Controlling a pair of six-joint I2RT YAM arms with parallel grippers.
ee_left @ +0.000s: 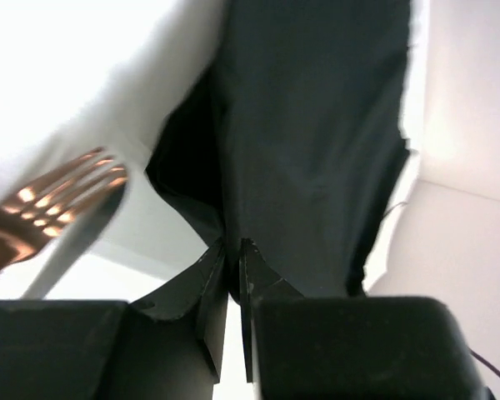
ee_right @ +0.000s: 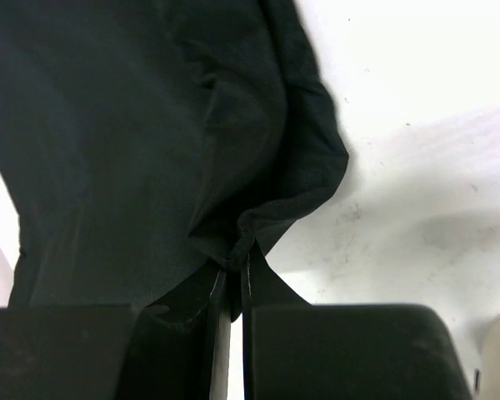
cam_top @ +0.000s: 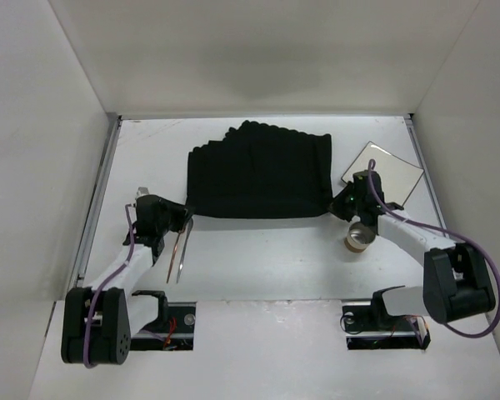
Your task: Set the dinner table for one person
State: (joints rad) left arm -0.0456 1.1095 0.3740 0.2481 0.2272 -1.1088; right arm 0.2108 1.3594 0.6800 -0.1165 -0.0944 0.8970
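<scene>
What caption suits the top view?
Left end effector and right end effector pinch near corners of the placemat on the table; fork, knife, cup nearby.

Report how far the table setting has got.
Done: nothing placed yet. In hand: left gripper and right gripper pinch the near corners of the black placemat on the dinner table. Left: fork, knife, square plate and cup lie off the mat.

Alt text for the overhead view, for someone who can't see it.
Two robot arms pinch the near corners of a rumpled black placemat on a white table, the left gripper at one corner and the right gripper at the other. A fork and knife lie by the left arm; a small cup and a square plate sit by the right.
</scene>
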